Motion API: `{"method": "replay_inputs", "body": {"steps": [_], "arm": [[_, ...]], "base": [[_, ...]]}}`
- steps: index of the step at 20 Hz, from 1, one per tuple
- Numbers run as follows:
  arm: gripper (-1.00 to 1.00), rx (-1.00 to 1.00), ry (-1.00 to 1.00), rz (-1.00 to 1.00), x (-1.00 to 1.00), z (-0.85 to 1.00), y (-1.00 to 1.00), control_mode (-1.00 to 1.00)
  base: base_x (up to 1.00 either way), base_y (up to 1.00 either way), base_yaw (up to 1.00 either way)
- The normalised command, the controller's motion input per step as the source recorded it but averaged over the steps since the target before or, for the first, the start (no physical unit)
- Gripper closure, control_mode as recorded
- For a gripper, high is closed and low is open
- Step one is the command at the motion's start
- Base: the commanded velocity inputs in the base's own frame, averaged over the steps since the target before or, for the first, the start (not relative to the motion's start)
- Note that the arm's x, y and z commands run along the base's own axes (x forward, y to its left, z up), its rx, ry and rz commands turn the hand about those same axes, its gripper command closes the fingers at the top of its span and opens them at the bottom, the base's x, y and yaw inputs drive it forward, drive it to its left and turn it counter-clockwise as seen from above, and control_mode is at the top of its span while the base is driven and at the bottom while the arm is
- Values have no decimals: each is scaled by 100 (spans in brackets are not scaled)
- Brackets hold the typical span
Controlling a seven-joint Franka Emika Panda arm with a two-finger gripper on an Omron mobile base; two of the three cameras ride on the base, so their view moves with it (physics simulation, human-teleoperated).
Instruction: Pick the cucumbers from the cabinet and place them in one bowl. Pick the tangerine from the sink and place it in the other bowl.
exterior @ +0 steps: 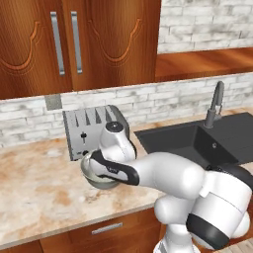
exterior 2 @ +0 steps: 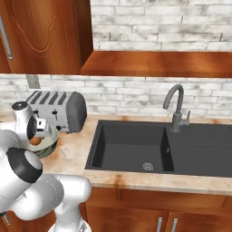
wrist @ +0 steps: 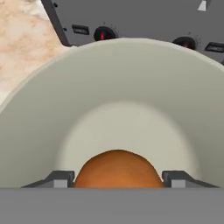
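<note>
Orange and round, the tangerine (wrist: 117,169) is sitting between the two dark fingertips (wrist: 59,179) of the gripper (wrist: 117,179), low inside the grey-green bowl (wrist: 118,87). The fingertips are standing wide apart on either side of the fruit and appear to be touching its flanks; whether they are pressing it or merely flanking it cannot be told. The bowl's inside is showing as a smooth, pale, matte curve with a lighter round floor.

From the left base view, the white arm is bending over the counter (exterior: 34,188), a glossy slab of mottled beige and rust stone, and the bowl (exterior: 94,174) is peeking out under the wrist as a dull grey-green rim. Just behind the bowl, a boxy brushed-metal toaster (exterior: 91,129) with four slots is standing against the whitewashed brick wall (exterior: 163,101).

In the right base view, the bowl (exterior 2: 49,144) is resting near the toaster (exterior 2: 61,108), with the hand lowered into it. To the right, the sink (exterior 2: 136,147) is lying sunk in the counter, a dark charcoal rectangular basin with a flat drainboard, a round metal drain and a curved grey tap (exterior 2: 177,106). Above, the reddish-brown wooden cabinet (exterior: 113,39) is showing carved-panel doors with long metal handles, and its doorless shelf bay (exterior 2: 158,63) is running along the wall.
</note>
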Motion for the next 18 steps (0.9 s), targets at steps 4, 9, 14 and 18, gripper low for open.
{"method": "replay_inputs", "body": {"steps": [4,9,14,18], "arm": [[100,0,3,0,21,-1,1,-100],[100,0,4,0,0,-28,7,-100],[100,-4,1,0,0,-38,10,-100],[100,-3,0,0,0,-10,5,-100]], "base": [[0,0,0],[0,0,0],[0,0,0],[0,0,0]]}}
